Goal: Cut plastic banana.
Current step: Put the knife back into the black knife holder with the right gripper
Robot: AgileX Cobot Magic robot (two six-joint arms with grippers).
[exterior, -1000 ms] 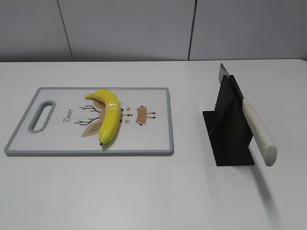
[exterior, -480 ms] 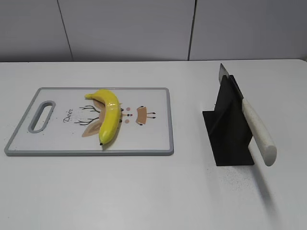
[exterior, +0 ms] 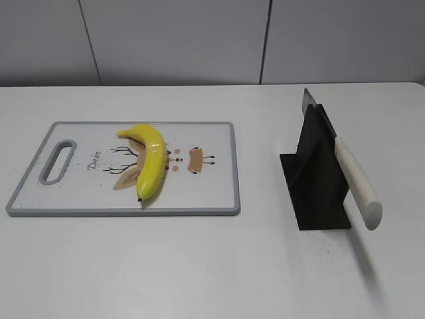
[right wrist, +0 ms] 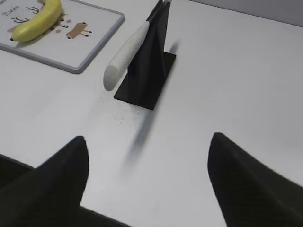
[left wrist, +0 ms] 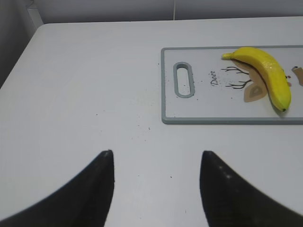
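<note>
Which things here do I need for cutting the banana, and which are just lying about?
Needed: banana, knife, cutting board, black knife stand.
Lying about: nothing except the bare table. Both pincers, left and right, are open and empty.
</note>
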